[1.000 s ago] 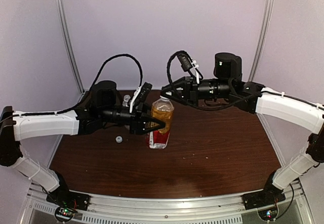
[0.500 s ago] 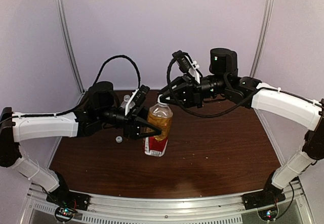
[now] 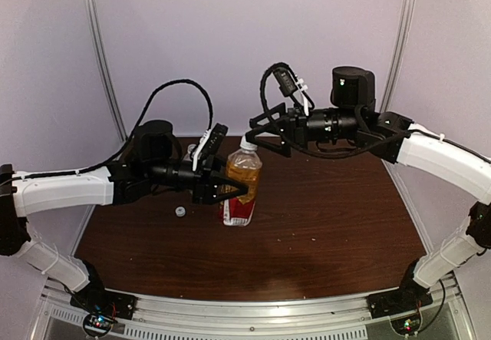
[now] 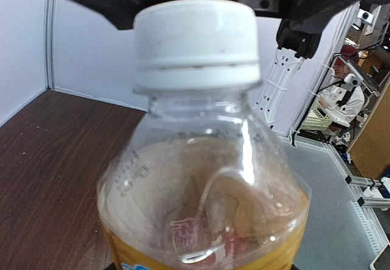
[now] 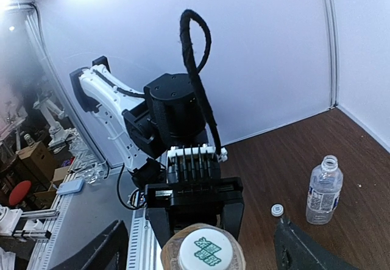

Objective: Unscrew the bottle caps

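The amber bottle (image 3: 244, 180) with its red-white label is in the air above the middle of the table, held around the body by my left gripper (image 3: 238, 191). Its white cap (image 3: 247, 143) is still on the neck, filling the left wrist view (image 4: 196, 43). My right gripper (image 3: 258, 133) hovers open at the cap, its fingers wide on either side of the green-printed cap top (image 5: 206, 249) without touching it. The clear bottle (image 5: 322, 191) stands uncapped behind the left arm, and its loose white cap (image 5: 277, 209) lies on the table beside it.
The loose cap (image 3: 179, 211) lies just left of the amber bottle, in front of the left arm. The clear bottle (image 3: 191, 153) is partly hidden behind the left wrist. White walls close the back and sides of the brown table (image 3: 330, 225).
My right gripper was shut at the amber bottle's cap and has now opened wide. The bottle, tilted half a second ago, stands more upright again in the left gripper.
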`<state>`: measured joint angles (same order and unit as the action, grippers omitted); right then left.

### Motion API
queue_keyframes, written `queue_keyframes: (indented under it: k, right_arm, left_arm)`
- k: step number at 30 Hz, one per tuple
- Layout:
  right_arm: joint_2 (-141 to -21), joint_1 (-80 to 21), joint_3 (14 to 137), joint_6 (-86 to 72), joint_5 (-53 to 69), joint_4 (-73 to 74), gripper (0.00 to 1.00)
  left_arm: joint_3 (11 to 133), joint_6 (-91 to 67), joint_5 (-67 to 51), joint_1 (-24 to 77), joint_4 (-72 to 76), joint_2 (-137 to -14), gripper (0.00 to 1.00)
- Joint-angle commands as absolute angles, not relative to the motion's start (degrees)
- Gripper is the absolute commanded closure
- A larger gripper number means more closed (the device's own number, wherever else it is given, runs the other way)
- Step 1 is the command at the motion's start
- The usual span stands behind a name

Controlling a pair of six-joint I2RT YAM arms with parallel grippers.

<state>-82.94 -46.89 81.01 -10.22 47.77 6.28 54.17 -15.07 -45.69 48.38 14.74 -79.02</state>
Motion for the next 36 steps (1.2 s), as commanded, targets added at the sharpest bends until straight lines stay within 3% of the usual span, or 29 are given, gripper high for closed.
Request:
queue_keyframes:
  k: [1,10,17,24,36]
  right_arm:
    - [-80.8,-47.5,81.6,-16.3,37.9,6.2,0.17]
    - [-83.5,-50.7,83.8,-20.5,21.9,10.7,0.17]
    - [-85.4,-51.7,84.3,-20.4,21.8,11.0,0.28]
    - [-86.2,-51.8,84.0,-20.4,22.8,10.2,0.49]
    - [-84.9,-51.8,81.7,-19.2,23.8,7.9,1.00]
  left_arm:
    - [56.6,-12.5,-37.4,48.6,11.4,-77.8,0.69]
    - [56.9,-12.1,-32.0,48.7,9.6,-77.2,0.69]
    - [57.0,-11.7,-30.3,48.7,9.0,-77.2,0.69]
    - [57.0,-11.5,-29.9,48.6,8.7,-77.0,0.69]
    - [56.2,-11.5,-29.4,48.7,9.3,-76.6,0.69]
